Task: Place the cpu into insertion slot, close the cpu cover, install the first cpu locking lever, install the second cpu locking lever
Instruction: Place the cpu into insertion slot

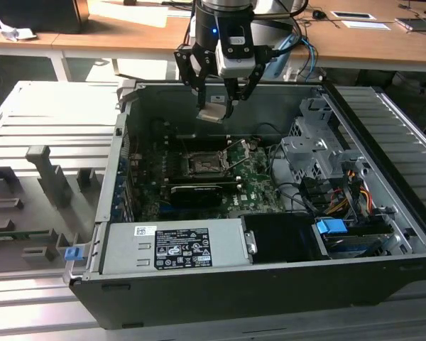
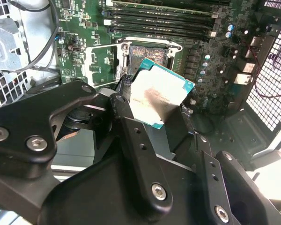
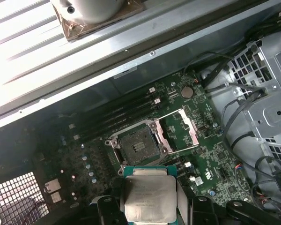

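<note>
From my station I see the jaws closed on the cpu, pinching it by opposite edges. It hangs tilted in the air over the open computer case, above the green circuit board and touching nothing else. In the exterior view it sits higher in the picture than the insertion slot and slightly to the exterior view's right of it.

In the first wrist view, the chip's pale metal face is towards the camera. The socket lies beyond it on the board, its dark centre uncovered and nothing seated in it. The cpu cover is swung open and lies back just beside the socket, on the side nearer the grey drive cage. A thin metal lever runs along the edge of the cover; I cannot tell whether it is latched.

In the second wrist view, the long black memory slots run in a row just past the socket. A round silver coin cell sits on the board near the case wall.

At the near side of the case, a big grey labelled box rests against the wall, with a blue tab towards the exterior view's left. The case stands on a ribbed metal tabletop.
</note>
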Available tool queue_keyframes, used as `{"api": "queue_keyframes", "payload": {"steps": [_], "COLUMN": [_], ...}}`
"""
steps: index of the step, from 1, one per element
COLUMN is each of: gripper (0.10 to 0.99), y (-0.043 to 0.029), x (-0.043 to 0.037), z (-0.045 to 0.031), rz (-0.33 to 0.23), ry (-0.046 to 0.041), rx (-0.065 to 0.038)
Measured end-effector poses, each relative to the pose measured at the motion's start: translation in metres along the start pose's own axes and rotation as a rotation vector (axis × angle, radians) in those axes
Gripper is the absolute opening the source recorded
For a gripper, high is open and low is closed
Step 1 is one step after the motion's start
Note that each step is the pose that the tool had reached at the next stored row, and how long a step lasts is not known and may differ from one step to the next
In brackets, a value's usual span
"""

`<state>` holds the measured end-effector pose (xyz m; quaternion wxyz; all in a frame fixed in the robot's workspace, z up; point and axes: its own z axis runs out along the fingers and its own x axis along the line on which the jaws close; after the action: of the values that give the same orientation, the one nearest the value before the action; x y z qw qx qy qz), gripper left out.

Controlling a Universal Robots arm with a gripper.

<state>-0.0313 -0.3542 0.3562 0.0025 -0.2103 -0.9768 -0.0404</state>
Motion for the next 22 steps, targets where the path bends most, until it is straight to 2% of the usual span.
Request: {"api": "queue_keyframes", "payload": {"steps": [8,16,22], "gripper": [0.533,0.533,0.533], "y": [-0.0001,-0.0001,-0.0002], "x": [0.0,0.0,0.0], "z": [0.001,0.0019,0.0024], "rz": [0.004,0.065,0.079], "ry": [-0.0003,-0.0051,-0.0062], "rx": [0.0,-0.001,-0.002]}}
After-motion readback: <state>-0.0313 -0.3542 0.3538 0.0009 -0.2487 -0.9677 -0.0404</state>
